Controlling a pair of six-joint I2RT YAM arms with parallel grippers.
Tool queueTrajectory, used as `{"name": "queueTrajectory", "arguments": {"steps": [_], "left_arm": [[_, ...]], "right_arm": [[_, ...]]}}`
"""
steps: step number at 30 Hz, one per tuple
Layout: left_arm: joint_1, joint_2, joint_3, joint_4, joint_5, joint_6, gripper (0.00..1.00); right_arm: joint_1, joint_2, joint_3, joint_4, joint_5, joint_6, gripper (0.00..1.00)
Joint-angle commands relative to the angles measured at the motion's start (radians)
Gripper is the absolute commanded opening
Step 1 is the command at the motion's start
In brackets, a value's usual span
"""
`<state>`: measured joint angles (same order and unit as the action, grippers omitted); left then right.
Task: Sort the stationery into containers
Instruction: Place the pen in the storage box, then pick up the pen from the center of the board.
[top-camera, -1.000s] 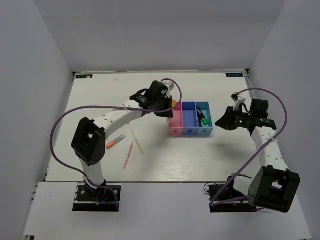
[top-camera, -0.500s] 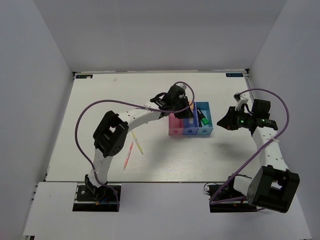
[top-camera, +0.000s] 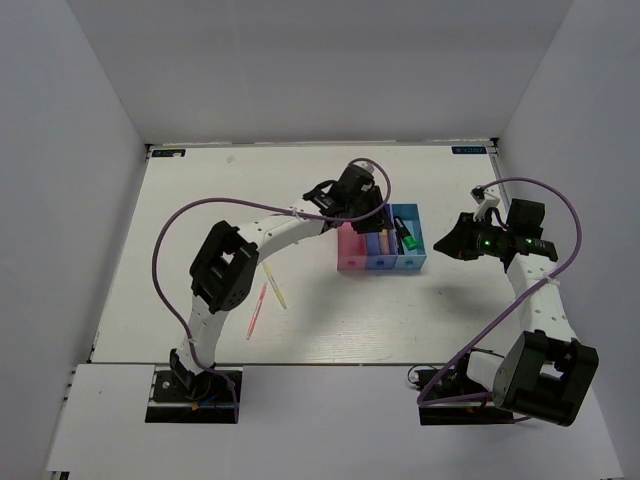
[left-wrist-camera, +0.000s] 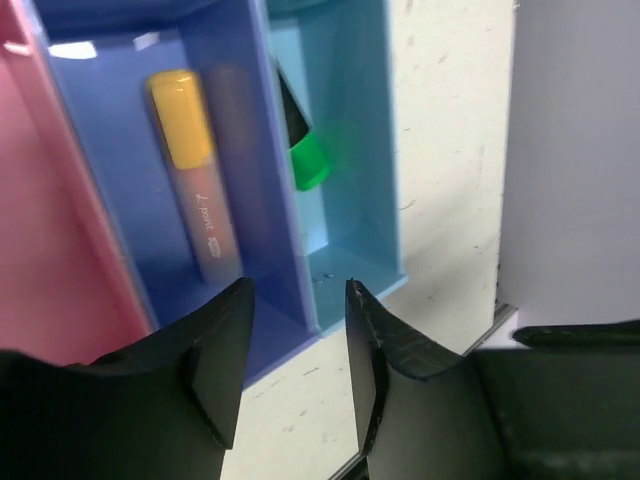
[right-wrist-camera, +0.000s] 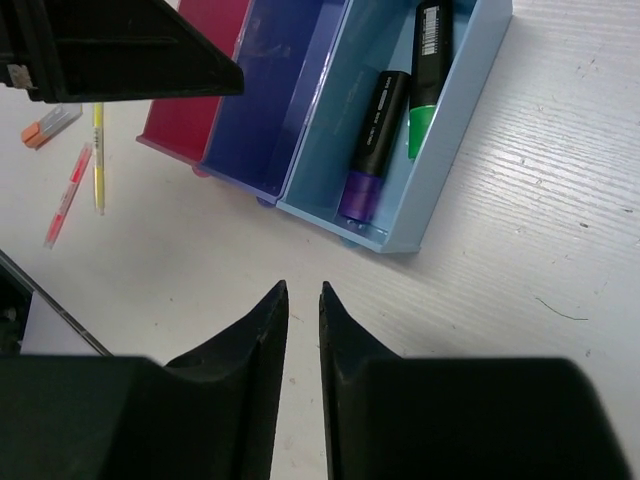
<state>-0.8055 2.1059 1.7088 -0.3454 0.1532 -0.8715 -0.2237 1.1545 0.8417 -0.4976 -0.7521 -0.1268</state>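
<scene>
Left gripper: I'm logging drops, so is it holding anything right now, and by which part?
Nothing is held. The left gripper is open and empty above the dark blue bin; the orange-pink highlighter lies loose inside it.

Containers: three open-top bins joined in a row, pink bin (top-camera: 351, 249), dark blue bin (top-camera: 381, 248), light blue bin (top-camera: 410, 250). Orange-pink highlighter (left-wrist-camera: 196, 181), yellow-capped, lies flat lengthwise in the dark blue bin. Green highlighter (right-wrist-camera: 426, 75) and purple highlighter (right-wrist-camera: 374, 143), both black-bodied, lie side by side in the light blue bin. Yellow pen (top-camera: 274, 284) and pink-red pen (top-camera: 257, 309) lie on the table, well left of the pink bin, near each other.
</scene>
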Motion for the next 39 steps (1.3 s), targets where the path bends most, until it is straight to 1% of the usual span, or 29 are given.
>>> {"name": "queueTrajectory", "arguments": {"steps": [1, 2, 3, 4, 5, 6, 7, 8, 9, 10, 11, 12, 13, 14, 15, 16, 17, 18, 19, 20, 21, 22, 24, 25, 27, 29, 30, 35, 39], "left_arm": [[-0.017, -0.026, 0.074, -0.027, -0.015, 0.028, 0.44], [-0.020, -0.040, 0.074, -0.036, -0.017, 0.043, 0.37], [-0.021, -0.052, 0.071, -0.040, -0.020, 0.051, 0.28], [-0.029, -0.076, 0.069, -0.056, -0.032, 0.092, 0.10], [-0.031, -0.111, 0.066, -0.084, -0.041, 0.113, 0.04], [-0.037, -0.131, 0.033, -0.098, -0.050, 0.136, 0.01], [-0.038, -0.215, 0.011, -0.146, -0.087, 0.191, 0.00], [-0.035, -0.246, -0.015, -0.167, -0.098, 0.253, 0.00], [-0.028, -0.282, -0.116, -0.185, -0.116, 0.282, 0.03], [-0.012, -0.376, -0.155, -0.258, -0.106, 0.404, 0.26], [0.015, -0.403, -0.216, -0.294, -0.084, 0.452, 0.39], [0.032, -0.423, -0.248, -0.338, -0.095, 0.536, 0.47], [0.049, -0.461, -0.262, -0.465, -0.122, 0.575, 0.52], [0.095, -0.490, -0.305, -0.557, -0.218, 0.676, 0.60], [0.110, -0.524, -0.354, -0.622, -0.251, 0.701, 0.61], [0.141, -0.544, -0.400, -0.676, -0.339, 0.721, 0.61], [0.158, -0.563, -0.422, -0.700, -0.348, 0.739, 0.61], [0.192, -0.570, -0.489, -0.699, -0.356, 0.802, 0.61], [0.224, -0.573, -0.506, -0.713, -0.372, 0.815, 0.61], [0.253, -0.577, -0.523, -0.708, -0.379, 0.865, 0.61], [0.281, -0.574, -0.541, -0.714, -0.385, 0.864, 0.61], [0.298, -0.569, -0.573, -0.713, -0.394, 0.897, 0.61], [0.339, -0.547, -0.600, -0.693, -0.397, 0.919, 0.63], [0.345, -0.543, -0.609, -0.684, -0.399, 0.930, 0.64], [0.356, -0.523, -0.621, -0.658, -0.418, 0.934, 0.65], [0.367, -0.500, -0.623, -0.623, -0.423, 0.945, 0.65], [0.380, -0.483, -0.623, -0.610, -0.411, 0.950, 0.65], [0.424, -0.399, -0.606, -0.558, -0.357, 0.962, 0.65], [0.445, -0.356, -0.583, -0.547, -0.343, 0.983, 0.65]], "right_arm": [[-0.017, -0.018, 0.030, 0.007, -0.039, 0.004, 0.21], [-0.017, -0.018, 0.030, 0.005, -0.042, 0.004, 0.19], [-0.020, -0.021, 0.031, 0.005, -0.047, 0.004, 0.15], [-0.022, -0.024, 0.030, 0.007, -0.052, 0.004, 0.11], [-0.025, -0.024, 0.030, 0.005, -0.056, 0.003, 0.03], [-0.023, -0.027, 0.030, 0.002, -0.055, 0.000, 0.03], [-0.028, -0.027, 0.028, 0.002, -0.062, -0.005, 0.06], [-0.028, -0.029, 0.030, -0.005, -0.067, -0.014, 0.33], [-0.028, -0.030, 0.034, -0.013, -0.073, -0.023, 0.52], [-0.029, -0.029, 0.034, -0.025, -0.111, -0.045, 0.77], [-0.029, -0.030, 0.034, -0.025, -0.125, -0.069, 0.79], [-0.029, -0.030, 0.036, -0.038, -0.144, -0.085, 0.79], [-0.029, -0.029, 0.034, -0.044, -0.182, -0.102, 0.78], [-0.028, -0.033, 0.027, -0.050, -0.209, -0.129, 0.68], [-0.029, -0.035, 0.025, -0.047, -0.234, -0.134, 0.60], [-0.026, -0.033, 0.017, -0.044, -0.245, -0.134, 0.49], [-0.026, -0.033, 0.014, -0.039, -0.254, -0.135, 0.39], [-0.025, -0.024, 0.019, -0.042, -0.266, -0.140, 0.18], [-0.025, -0.013, 0.019, -0.053, -0.273, -0.149, 0.10], [-0.026, -0.007, 0.031, -0.079, -0.294, -0.154, 0.00], [-0.026, 0.004, 0.037, -0.087, -0.297, -0.165, 0.00], [-0.028, 0.011, 0.040, -0.090, -0.302, -0.178, 0.00], [-0.028, 0.016, 0.042, -0.091, -0.303, -0.181, 0.10], [-0.028, 0.016, 0.042, -0.090, -0.302, -0.180, 0.17], [-0.028, 0.016, 0.037, -0.087, -0.296, -0.183, 0.21], [-0.028, 0.016, 0.037, -0.085, -0.296, -0.185, 0.21], [-0.028, 0.019, 0.039, -0.085, -0.296, -0.183, 0.23], [-0.028, 0.022, 0.037, -0.087, -0.294, -0.189, 0.24], [-0.031, 0.022, 0.039, -0.090, -0.296, -0.191, 0.24]]}}
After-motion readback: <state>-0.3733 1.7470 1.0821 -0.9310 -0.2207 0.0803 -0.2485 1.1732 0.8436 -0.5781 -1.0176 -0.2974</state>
